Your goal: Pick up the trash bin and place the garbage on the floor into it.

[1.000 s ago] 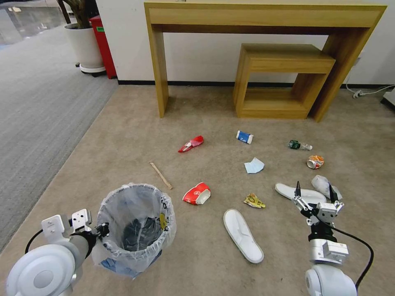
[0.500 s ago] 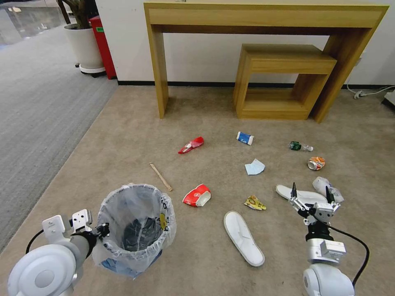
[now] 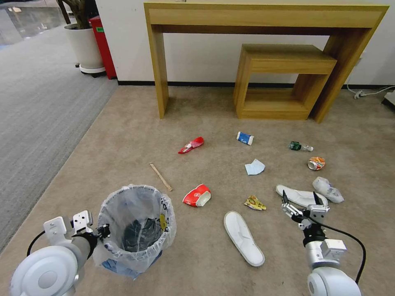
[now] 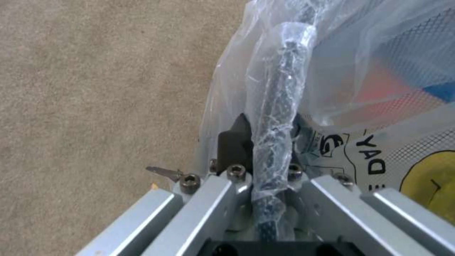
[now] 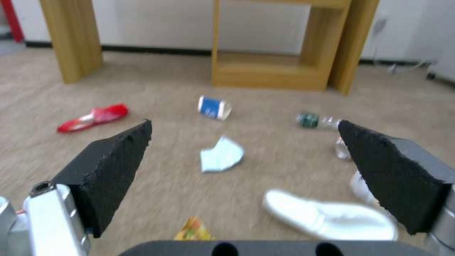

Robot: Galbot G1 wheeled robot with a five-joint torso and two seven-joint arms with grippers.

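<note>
Head view first, nearest things: the left gripper point(image 3: 103, 231) sits at about 8 o'clock in the picture, clamped on the rim of the trash bin point(image 3: 138, 228), which stands on the beige floor point(image 3: 123, 135) with its crinkled plastic liner folded over the edge; the left wrist view shows the two fingers point(image 4: 234, 140) pinched tight on the bag-wrapped rim of the trash bin point(image 4: 279, 89). At about 4 o'clock the right gripper point(image 3: 299, 200) hangs above the carpet with its jaws spread wide and nothing between them, its tips just over the near edge of a white slipper point(image 3: 300, 196); the right wrist view shows that same white slipper point(image 5: 332, 217) lying low between the two black pads point(image 5: 111, 167). Another slipper point(image 3: 243, 237) lies near 5 o'clock, between the two arms. Slightly farther out are a crushed red cup point(image 3: 197, 195) just right of the bin, a yellow wrapper point(image 3: 254, 202) near it, a stick point(image 3: 161, 176) beyond the bin, and a white wad point(image 3: 327, 189) beside the far slipper. Farther still lie a blue mask point(image 3: 254, 167), an orange can point(image 3: 316, 163), a small bottle point(image 3: 299, 146), a blue-white cup point(image 3: 245, 138) and a crumpled red wrapper point(image 3: 191, 144). At 12 o'clock, against the wall, stand the wooden tables point(image 3: 263, 61).
</note>
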